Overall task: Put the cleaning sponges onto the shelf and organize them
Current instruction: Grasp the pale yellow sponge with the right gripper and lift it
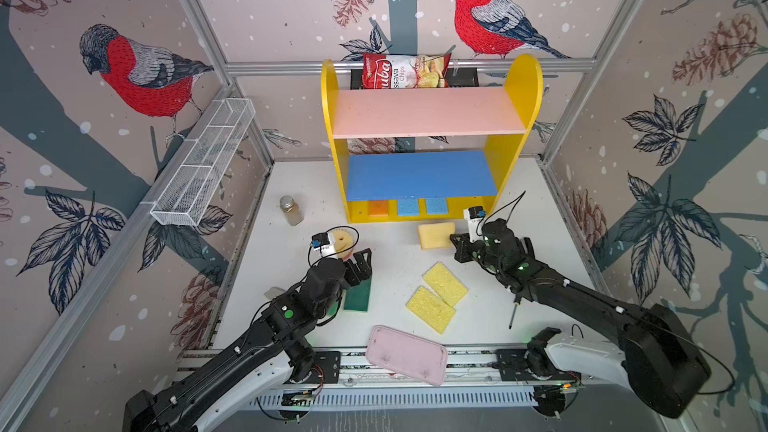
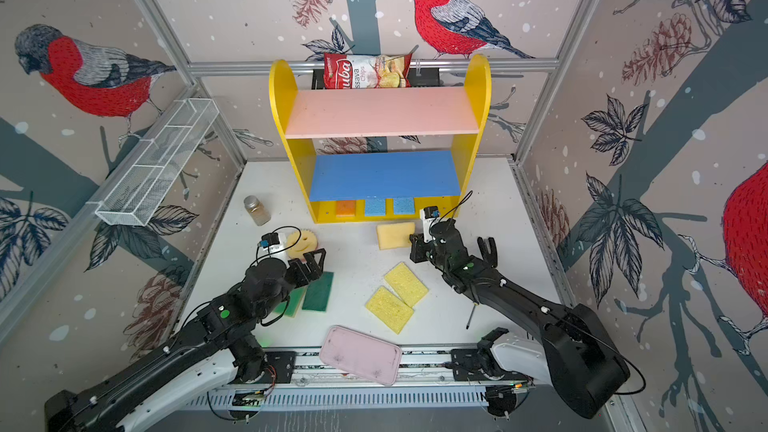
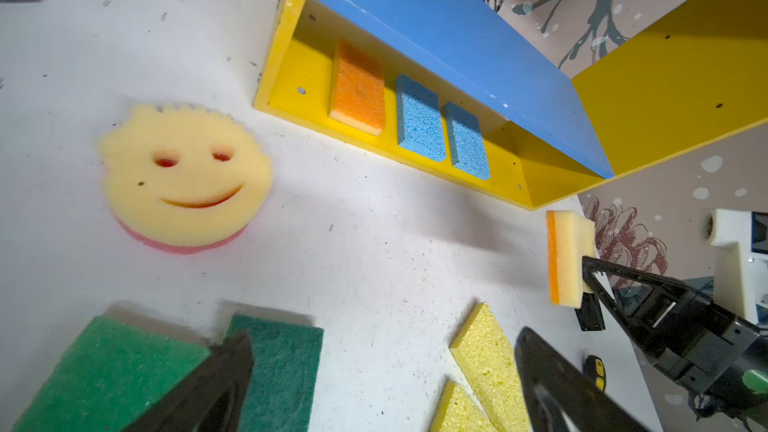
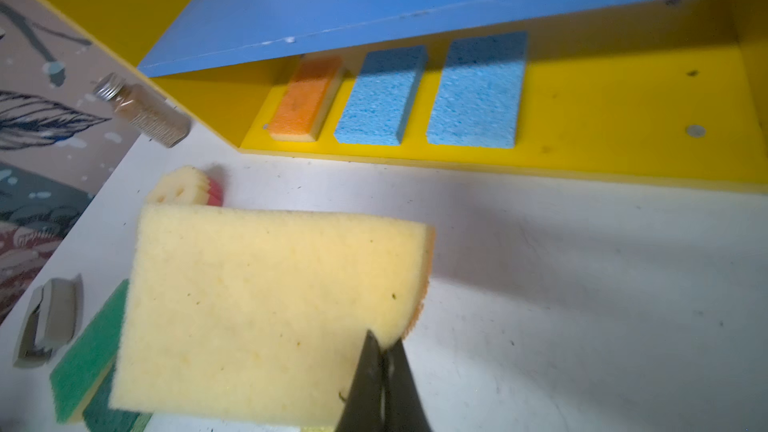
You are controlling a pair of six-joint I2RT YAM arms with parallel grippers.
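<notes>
The shelf (image 1: pixel 521 85) stands at the back of the table. On its yellow base lie an orange sponge (image 1: pixel 378 208) and two blue sponges (image 1: pixel 408 206) (image 4: pixel 476 89). My right gripper (image 4: pixel 382 347) is shut on a corner of a tan sponge with an orange underside (image 4: pixel 266 309) (image 1: pixel 434 235), held just in front of the base. My left gripper (image 3: pixel 386 338) hangs open over bare table, with two green sponges (image 3: pixel 282 363) (image 3: pixel 108 367) beside one finger. The round smiley sponge (image 3: pixel 187 176) lies just beyond it. Two yellow sponges (image 1: pixel 444 284) (image 1: pixel 430 309) lie mid-table.
A pink tray (image 1: pixel 405 355) rests on the front rail. A small spice jar (image 1: pixel 291 210) stands left of the shelf. A white wire rack (image 1: pixel 203 164) hangs on the left wall. A chips bag (image 1: pixel 405 70) sits behind the shelf. A thin dark tool (image 1: pixel 513 315) lies under the right arm.
</notes>
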